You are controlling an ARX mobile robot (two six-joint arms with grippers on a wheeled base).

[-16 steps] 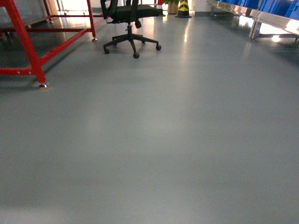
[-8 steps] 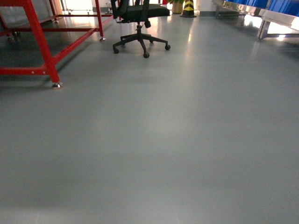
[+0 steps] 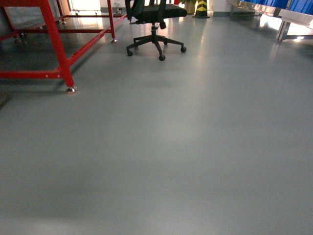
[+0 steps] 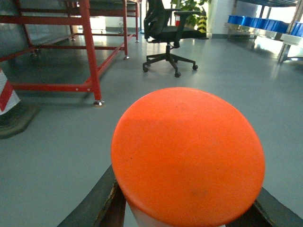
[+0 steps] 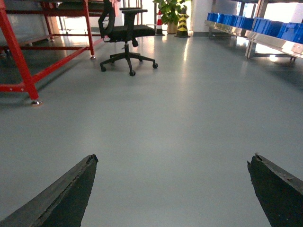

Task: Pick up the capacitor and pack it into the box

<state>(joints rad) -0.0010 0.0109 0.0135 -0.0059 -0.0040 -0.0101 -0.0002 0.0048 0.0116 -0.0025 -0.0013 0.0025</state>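
Head view shows the grey floor (image 3: pixel 171 147), a red steel frame (image 3: pixel 56 44) at upper left, a black office chair (image 3: pixel 155 19) beyond it, a metal rack with blue bins at upper right and a yellow-and-black cone at the back; neither the box nor either arm appears there, so the box's whereabouts cannot be told.

The largest thing in the left wrist-mounted view is an orange round-topped object (image 4: pixel 188 153) with a pale body just showing below its rim. It sits between the left gripper's dark fingers (image 4: pixel 102 201), which are spread to about its width and seem to be clamped on its sides. If this is the capacitor, I judge it stiff and light, with a smooth, probably plastic skin that could slip; a hold on the sides below the cap, as now, looks right.

Smaller, at that view's left edge, stands a red-and-white striped cone (image 4: pixel 12 106) on a dark base.

Right gripper (image 5: pixel 173 189): its jaws stand wide apart, with only bare floor between them, nothing held or touched.
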